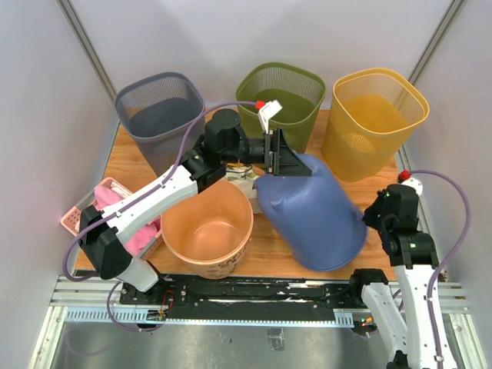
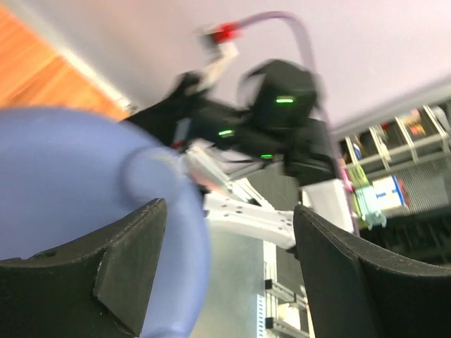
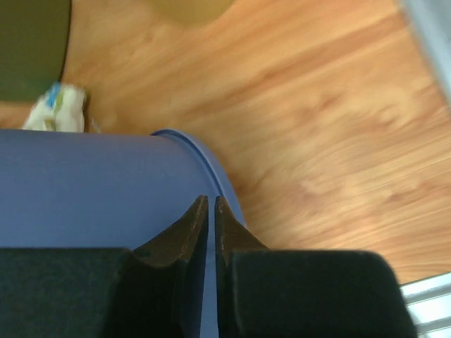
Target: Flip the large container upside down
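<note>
Blue container (image 1: 311,211) lying tipped on the wooden table (image 1: 269,247), left gripper (image 2: 229,264) hanging spread around its base, right gripper (image 3: 211,209) pinching its rim.

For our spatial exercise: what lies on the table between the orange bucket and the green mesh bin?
A crumpled wrapper lies there, visible in the top external view.

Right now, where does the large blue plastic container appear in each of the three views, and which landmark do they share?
Top external: the large blue plastic container lies tipped over at centre right.
Left wrist: its blurred blue wall fills the lower left.
Right wrist: its side fills the left half, rim toward the middle.
Shared landmark: the wooden table top, seen at upper left and across the right.
</note>
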Motion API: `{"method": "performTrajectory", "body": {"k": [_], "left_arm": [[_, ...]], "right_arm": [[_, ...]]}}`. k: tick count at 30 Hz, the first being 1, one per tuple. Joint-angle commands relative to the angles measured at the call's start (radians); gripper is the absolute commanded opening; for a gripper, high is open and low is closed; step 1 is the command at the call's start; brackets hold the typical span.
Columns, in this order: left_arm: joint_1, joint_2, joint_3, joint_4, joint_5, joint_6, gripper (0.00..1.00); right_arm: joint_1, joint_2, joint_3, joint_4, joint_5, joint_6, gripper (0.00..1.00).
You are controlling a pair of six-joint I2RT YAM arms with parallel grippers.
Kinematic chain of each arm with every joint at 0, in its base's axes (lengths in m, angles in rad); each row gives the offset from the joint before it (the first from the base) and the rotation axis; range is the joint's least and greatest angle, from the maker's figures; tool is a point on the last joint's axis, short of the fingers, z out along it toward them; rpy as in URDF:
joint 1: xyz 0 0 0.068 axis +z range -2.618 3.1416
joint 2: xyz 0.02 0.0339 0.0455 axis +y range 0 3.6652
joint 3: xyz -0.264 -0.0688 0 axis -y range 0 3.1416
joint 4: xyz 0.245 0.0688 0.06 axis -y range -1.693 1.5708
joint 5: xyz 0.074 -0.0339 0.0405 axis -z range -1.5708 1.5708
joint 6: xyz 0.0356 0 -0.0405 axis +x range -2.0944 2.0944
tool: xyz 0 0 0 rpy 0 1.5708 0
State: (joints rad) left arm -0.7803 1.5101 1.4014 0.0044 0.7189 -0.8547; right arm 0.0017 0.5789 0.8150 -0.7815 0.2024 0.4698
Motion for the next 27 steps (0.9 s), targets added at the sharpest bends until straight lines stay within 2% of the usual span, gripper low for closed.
{"method": "performTrajectory", "body": {"k": [1, 5, 7, 11, 13, 18, 20, 23, 27], "left_arm": [[-0.065, 0.042, 0.064, 0.176, 0.109, -0.055, 0.77], [-0.091, 0.082, 0.082, 0.185, 0.107, -0.055, 0.78], [-0.102, 0.098, 0.078, 0.198, 0.107, -0.061, 0.79], [-0.114, 0.115, 0.09, 0.178, 0.103, -0.043, 0.81], [-0.113, 0.112, 0.124, 0.103, 0.084, 0.007, 0.83], [-0.112, 0.083, 0.311, -0.251, -0.082, 0.235, 0.89], [-0.112, 0.05, 0.328, -0.356, -0.159, 0.302, 0.91], [-0.112, -0.023, 0.27, -0.44, -0.236, 0.36, 0.94], [-0.112, -0.118, 0.142, -0.525, -0.228, 0.431, 0.95]], "right_arm": [[0.023, -0.003, -0.086, -0.06, -0.193, 0.144, 0.05], [0.023, 0.007, -0.135, -0.013, -0.152, 0.165, 0.1], [0.023, 0.018, -0.148, -0.005, -0.118, 0.165, 0.16], [0.018, 0.034, -0.126, -0.021, -0.059, 0.138, 0.48], [0.015, 0.034, -0.09, -0.046, -0.041, 0.11, 0.55], [0.015, 0.034, 0.083, -0.119, -0.022, -0.013, 0.65], [0.014, 0.048, 0.171, -0.137, -0.054, -0.076, 0.69], [0.014, 0.07, 0.296, -0.135, -0.209, -0.153, 0.7], [0.015, 0.064, 0.38, -0.091, -0.482, -0.221, 0.71]]}}
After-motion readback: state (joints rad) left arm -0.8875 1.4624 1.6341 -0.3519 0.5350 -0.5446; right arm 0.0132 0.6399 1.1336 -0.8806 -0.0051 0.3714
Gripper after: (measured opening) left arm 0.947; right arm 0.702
